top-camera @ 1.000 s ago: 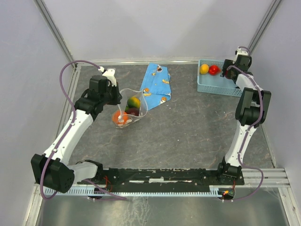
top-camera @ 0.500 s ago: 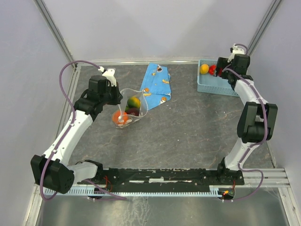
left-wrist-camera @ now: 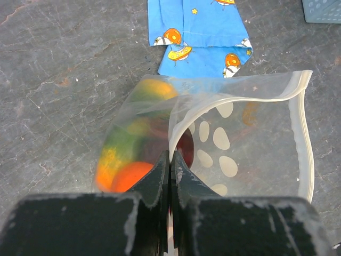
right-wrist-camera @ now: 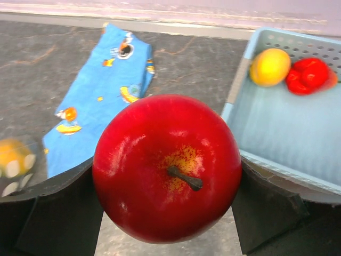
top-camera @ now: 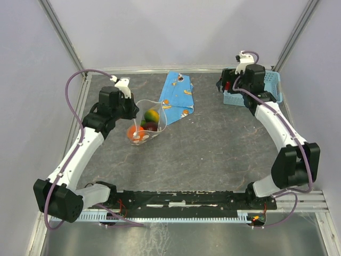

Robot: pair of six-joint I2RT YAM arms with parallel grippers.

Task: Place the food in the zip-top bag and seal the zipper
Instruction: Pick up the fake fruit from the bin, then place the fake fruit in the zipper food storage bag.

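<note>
The clear polka-dot zip-top bag (top-camera: 149, 121) stands open left of the table's middle, with several fruits inside: orange (left-wrist-camera: 128, 175), green-yellow (left-wrist-camera: 153, 90) and dark purple (left-wrist-camera: 186, 145). My left gripper (top-camera: 133, 111) is shut on the bag's mouth edge (left-wrist-camera: 170, 157) and holds it up. The whitish zipper (left-wrist-camera: 308, 133) runs along the mouth's far side. My right gripper (top-camera: 228, 85) is shut on a red apple (right-wrist-camera: 168, 165), above the table beside the basket's left edge. The bag shows at the left edge of the right wrist view (right-wrist-camera: 13, 165).
A light-blue mesh basket (top-camera: 269, 81) stands at the back right, holding a yellow fruit (right-wrist-camera: 270, 66) and a red fruit (right-wrist-camera: 308, 74). A flat blue wrapper with orange prints (top-camera: 177, 96) lies just behind the bag, between bag and basket.
My right arm has lifted the red apple out of the basket and swung left, past the basket's left edge. My left gripper and the bag have stayed put.
</note>
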